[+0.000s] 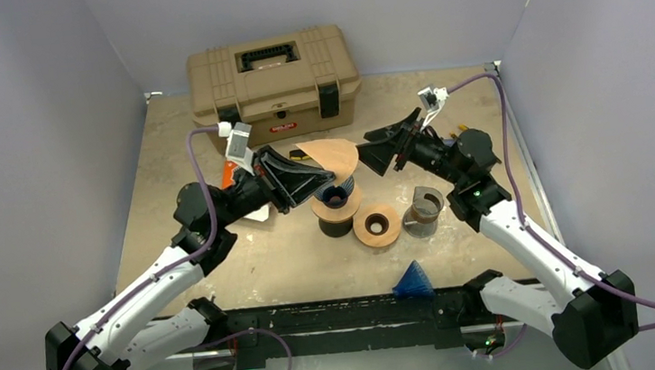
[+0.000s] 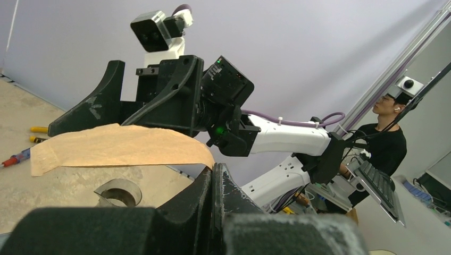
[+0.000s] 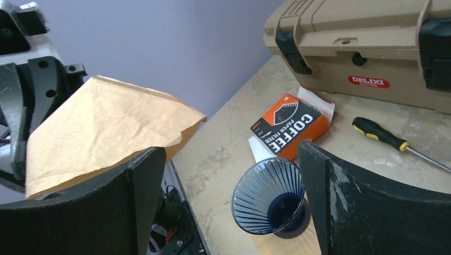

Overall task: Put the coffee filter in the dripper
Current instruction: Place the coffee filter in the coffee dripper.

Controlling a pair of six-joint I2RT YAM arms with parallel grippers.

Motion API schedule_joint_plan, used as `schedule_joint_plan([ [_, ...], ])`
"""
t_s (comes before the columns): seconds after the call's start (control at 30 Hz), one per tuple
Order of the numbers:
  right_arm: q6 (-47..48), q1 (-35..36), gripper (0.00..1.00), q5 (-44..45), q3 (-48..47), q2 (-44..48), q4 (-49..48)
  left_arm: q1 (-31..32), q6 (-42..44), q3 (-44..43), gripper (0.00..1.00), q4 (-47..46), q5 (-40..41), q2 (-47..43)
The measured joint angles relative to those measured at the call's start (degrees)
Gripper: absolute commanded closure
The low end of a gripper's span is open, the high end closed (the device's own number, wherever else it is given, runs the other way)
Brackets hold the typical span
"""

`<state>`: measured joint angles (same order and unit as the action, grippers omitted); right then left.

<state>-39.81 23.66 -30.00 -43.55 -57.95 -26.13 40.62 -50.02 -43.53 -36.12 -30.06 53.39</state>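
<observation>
Nearest the arms and well short of the dripper, a blue cone (image 1: 413, 281) rests on the tabletop (image 1: 268, 263); what it is cannot be made out from above. Just right of the dripper stand a wooden ring (image 1: 377, 225) and a metal cup (image 1: 423, 210).

The dripper (image 3: 268, 199) is blue ribbed glass on a wooden base. Its foot is cut off in the right wrist view, and it is partly covered from above.

The coffee filter (image 1: 330, 156) is held in the air close to the dripper, not in it. The left gripper (image 1: 323, 178) has its jaws fully closed on one edge of the paper. The right gripper (image 1: 373, 151) is spread wide just right of the filter and holds nothing. Whether a finger touches the paper cannot be told.

Only the right wrist view shows clearly the orange filter box (image 3: 290, 125) and a screwdriver (image 3: 380, 134) beyond the dripper. From overhead, the left arm hides most of the box.

Farthest from the dripper is a tan toolbox (image 1: 273, 77), lid shut. The left wrist view alone shows a person (image 2: 385, 143) off the tabletop.
</observation>
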Motion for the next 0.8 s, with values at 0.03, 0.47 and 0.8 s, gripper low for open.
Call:
schedule_joint_plan([
  [0.03, 0.11, 0.00, 0.04, -0.20, 0.00, 0.11, -0.48, 0.00, 0.02, 0.00, 1.00, 0.04, 0.00, 0.24],
  [0.47, 3.28, 0.83, 0.04, -1.49, 0.98, 2.67, -4.09, 0.00, -2.60, 0.04, 1.00, 0.04, 2.19, 1.57],
  [0.8, 6.93, 1.36, 0.04, -1.46, 2.36, 4.09, -5.25, 0.00, -5.46, -1.27, 1.00, 3.72, 4.59, 4.04],
])
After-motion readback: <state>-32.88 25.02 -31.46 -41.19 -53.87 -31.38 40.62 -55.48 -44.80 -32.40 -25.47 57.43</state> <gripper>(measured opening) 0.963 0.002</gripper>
